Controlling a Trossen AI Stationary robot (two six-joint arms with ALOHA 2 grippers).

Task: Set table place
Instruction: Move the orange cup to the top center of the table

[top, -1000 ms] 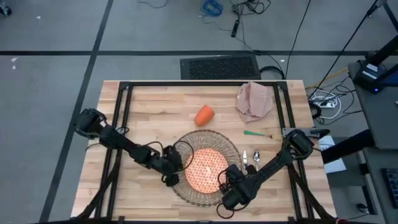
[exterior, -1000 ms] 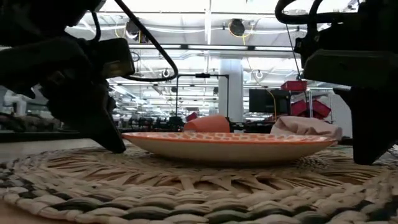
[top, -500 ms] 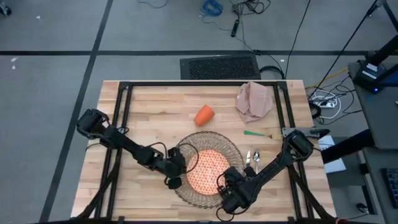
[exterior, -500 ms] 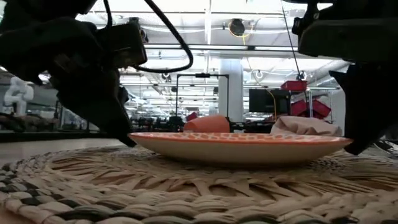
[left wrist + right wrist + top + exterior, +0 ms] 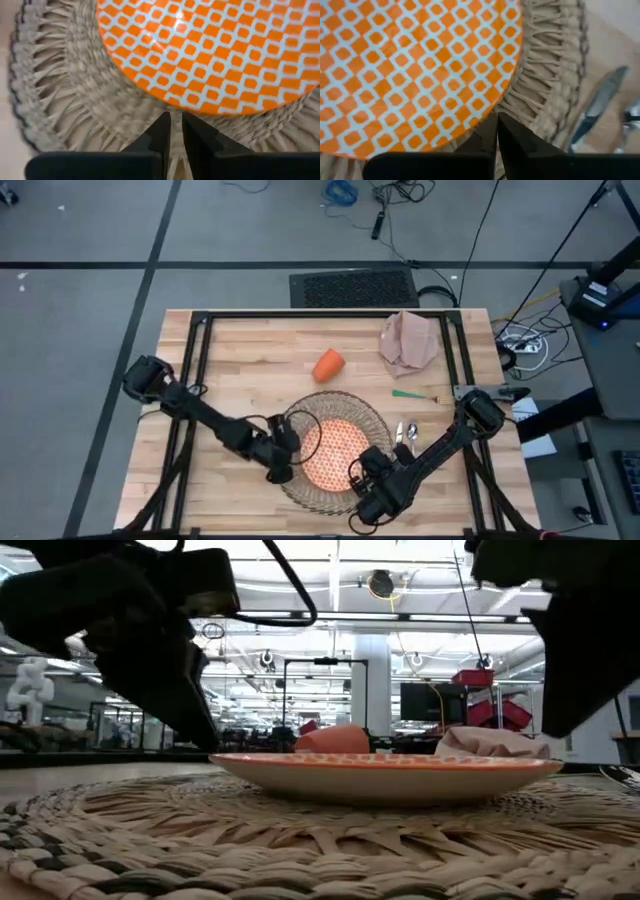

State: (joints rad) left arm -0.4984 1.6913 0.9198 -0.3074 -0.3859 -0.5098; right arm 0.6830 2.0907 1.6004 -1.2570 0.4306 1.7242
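The orange-patterned plate [image 5: 334, 451] lies flat in the middle of the round woven placemat [image 5: 372, 415], at the near middle of the table [image 5: 250, 350]. My left gripper [image 5: 281, 473] hovers over the placemat just off the plate's left rim [image 5: 150, 90], its fingers almost together and holding nothing. My right gripper [image 5: 362, 478] hovers shut at the plate's near right rim [image 5: 505, 95]. In the low view both grippers stand above the mat on either side of the plate [image 5: 385, 772]. The orange cup [image 5: 328, 365] lies on its side farther back.
A beige napkin [image 5: 408, 343] lies bunched at the far right. A green-handled fork [image 5: 418, 394] and two more pieces of cutlery [image 5: 403, 433] lie right of the placemat; these two appear in the right wrist view. Bare wood lies at the left.
Both grippers have risen from the placemat's surface beside the plate; in the low view their tips now stand higher than the plate's rim. The plate stays flat on the mat.
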